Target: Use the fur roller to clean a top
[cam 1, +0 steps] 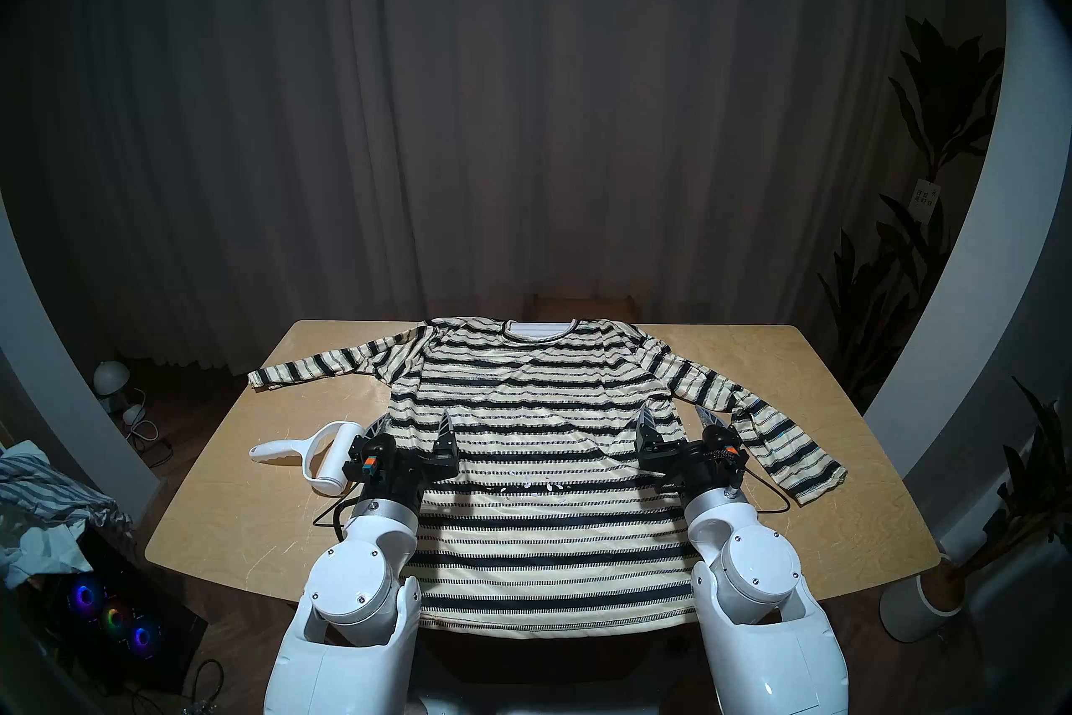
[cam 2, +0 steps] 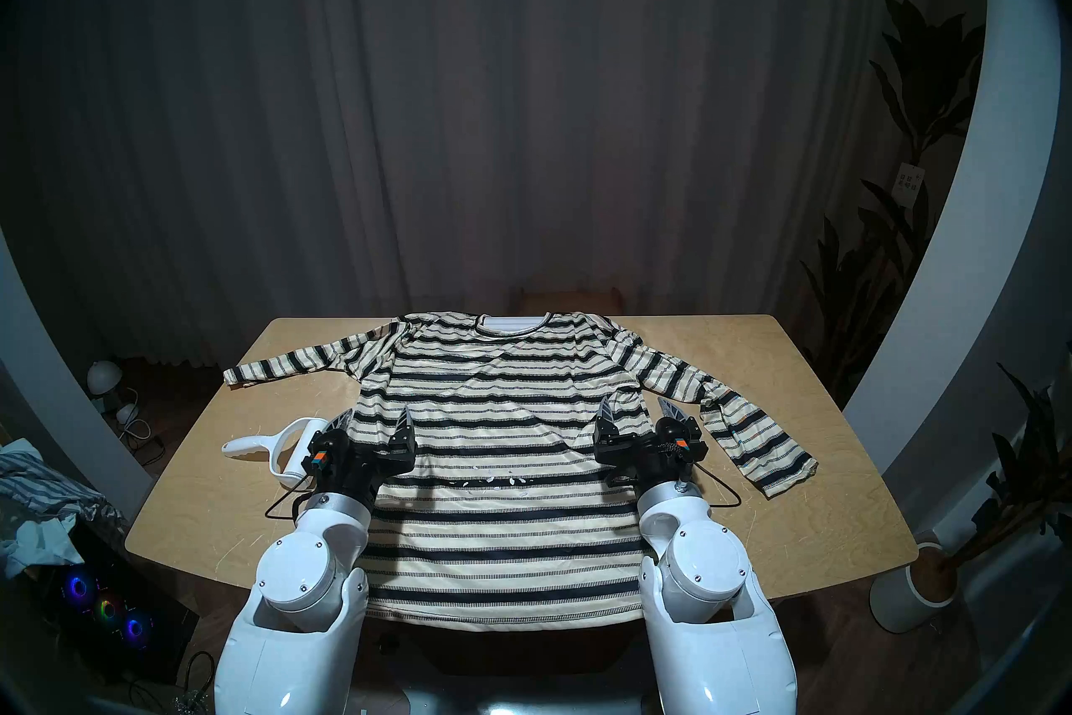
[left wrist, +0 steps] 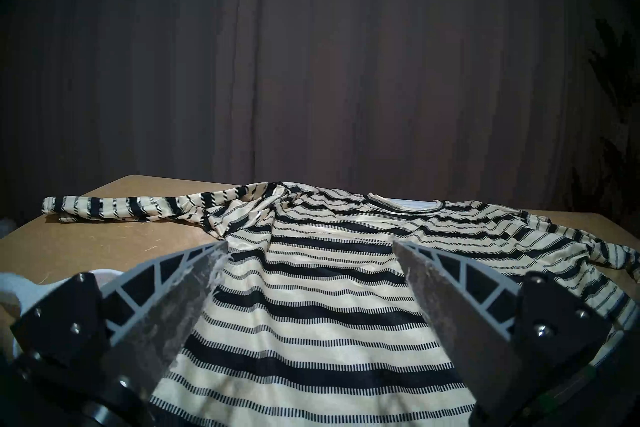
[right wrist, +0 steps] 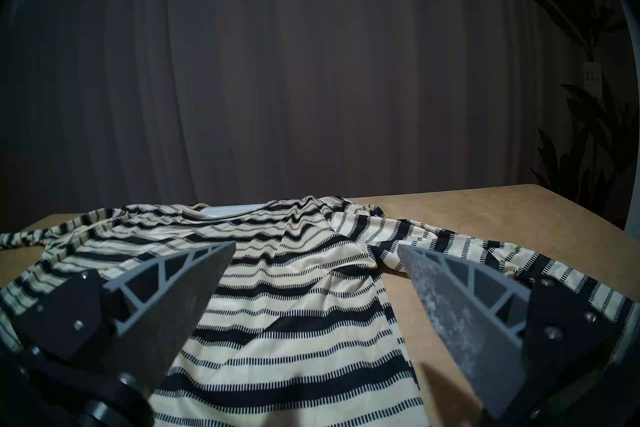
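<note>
The cream and black striped top (cam 1: 539,406) lies flat on the wooden table (cam 1: 812,406), neck at the far edge, sleeves spread out. Small white bits (cam 1: 531,486) lie on its middle. The white fur roller (cam 1: 316,455) lies on the table left of the top, handle pointing left, partly hidden behind my left wrist. My left gripper (cam 1: 415,421) is open and empty above the top's left edge, just right of the roller. My right gripper (cam 1: 676,415) is open and empty above the top's right edge. The top also shows in both wrist views (left wrist: 311,305) (right wrist: 294,294).
A dark curtain (cam 1: 522,116) hangs behind the table. Plants (cam 1: 928,261) stand at the right, with a white pot (cam 1: 922,609) on the floor. A computer with coloured fans (cam 1: 116,615) and crumpled cloth (cam 1: 40,493) sit at the left.
</note>
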You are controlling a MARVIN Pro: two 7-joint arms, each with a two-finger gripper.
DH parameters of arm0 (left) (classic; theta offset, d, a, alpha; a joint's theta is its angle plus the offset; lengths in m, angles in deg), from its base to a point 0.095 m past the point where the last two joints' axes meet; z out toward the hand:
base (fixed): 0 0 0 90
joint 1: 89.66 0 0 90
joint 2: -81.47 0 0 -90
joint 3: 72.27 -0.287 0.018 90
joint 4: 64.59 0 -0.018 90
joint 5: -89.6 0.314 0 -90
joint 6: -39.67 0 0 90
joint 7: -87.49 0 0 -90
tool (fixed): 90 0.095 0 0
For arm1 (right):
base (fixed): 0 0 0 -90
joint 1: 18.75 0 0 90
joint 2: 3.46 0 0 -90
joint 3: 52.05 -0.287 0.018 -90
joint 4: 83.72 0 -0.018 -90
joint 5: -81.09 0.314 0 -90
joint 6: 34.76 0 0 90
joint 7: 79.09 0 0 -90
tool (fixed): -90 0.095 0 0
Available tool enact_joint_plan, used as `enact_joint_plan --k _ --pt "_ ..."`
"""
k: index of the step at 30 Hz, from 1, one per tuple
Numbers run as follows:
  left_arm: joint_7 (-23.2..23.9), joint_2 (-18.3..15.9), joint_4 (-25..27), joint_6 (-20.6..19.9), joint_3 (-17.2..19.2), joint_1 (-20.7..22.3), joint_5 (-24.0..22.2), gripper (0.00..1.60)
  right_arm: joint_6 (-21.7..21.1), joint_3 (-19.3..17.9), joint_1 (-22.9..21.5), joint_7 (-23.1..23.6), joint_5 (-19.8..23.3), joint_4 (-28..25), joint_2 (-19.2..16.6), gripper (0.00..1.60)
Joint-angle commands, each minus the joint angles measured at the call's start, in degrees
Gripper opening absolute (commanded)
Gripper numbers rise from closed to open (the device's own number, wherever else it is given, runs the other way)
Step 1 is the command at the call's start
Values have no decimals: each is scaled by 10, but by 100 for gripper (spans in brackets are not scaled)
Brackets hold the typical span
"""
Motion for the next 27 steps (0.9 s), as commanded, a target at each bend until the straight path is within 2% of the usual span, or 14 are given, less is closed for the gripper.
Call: enact_joint_plan --k 1,3,6,7,11,14,19,21,22,27 --pt "-8 2 68 14 24 -53 -10 160 -14 -12 3 19 46 -51 7 160" --pt "-10 -2 81 19 29 -67 -3 160 2 -11 13 19 26 -60 -8 160" --pt "-15 -1 107 8 32 -88 1 160 53 -7 26 17 -25 -54 -32 160" --pt "-16 -2 108 9 33 -91 2 160 50 -9 30 17 -33 -54 -36 160" --pt "-28 1 139 -14 46 -117 3 160 85 -20 33 15 -61 -33 -46 160" --pt "-41 -14 152 -36 57 -129 35 160 109 -29 27 28 -65 -18 -57 160" --pt "-41 -22 165 -71 90 -139 27 160 143 -41 3 61 -48 15 -77 160" --pt "-35 -23 171 -81 107 -138 10 160 154 -43 -8 68 -53 25 -85 160" --pt "-29 -11 177 -90 118 -134 -23 160 155 -43 -14 76 -51 29 -90 160" --pt "-10 12 195 -117 159 -116 -109 160 158 -44 -32 83 -52 39 -90 160"
